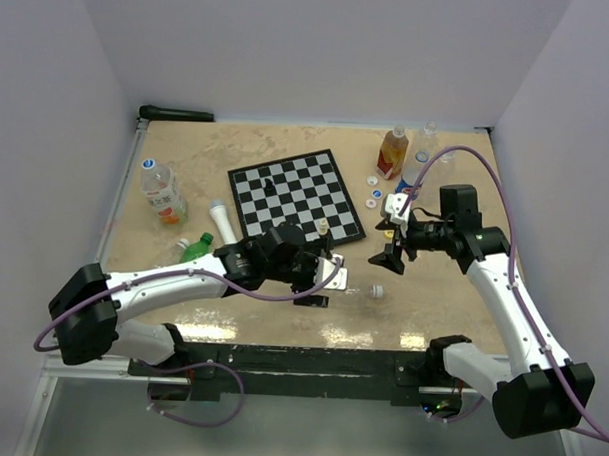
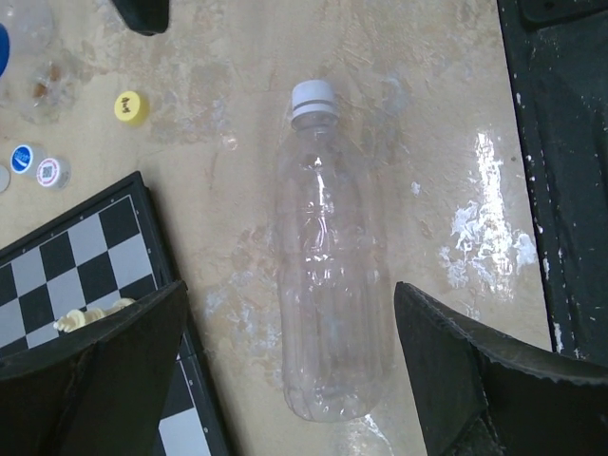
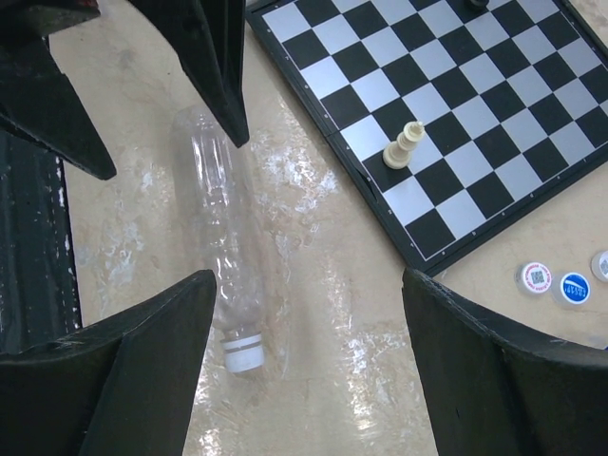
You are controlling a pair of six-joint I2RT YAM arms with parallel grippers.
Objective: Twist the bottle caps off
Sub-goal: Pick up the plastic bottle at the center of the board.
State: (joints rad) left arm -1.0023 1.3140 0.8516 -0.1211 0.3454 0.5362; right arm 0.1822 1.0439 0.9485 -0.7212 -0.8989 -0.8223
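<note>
A clear, label-free bottle lies on its side on the table, and its white cap is screwed on. My left gripper is open, its two fingers on either side of the bottle's base end without touching it. My right gripper is also open and hangs over the cap end. The white cap lies just inside that gripper's left finger, apart from it. From above, the cap sits close to the right gripper.
A chessboard with a few pieces lies just behind the bottle. Loose caps lie to its right, and a yellow cap near the bottle. More bottles stand at the back right. At the left are another bottle, a green one and a white tube.
</note>
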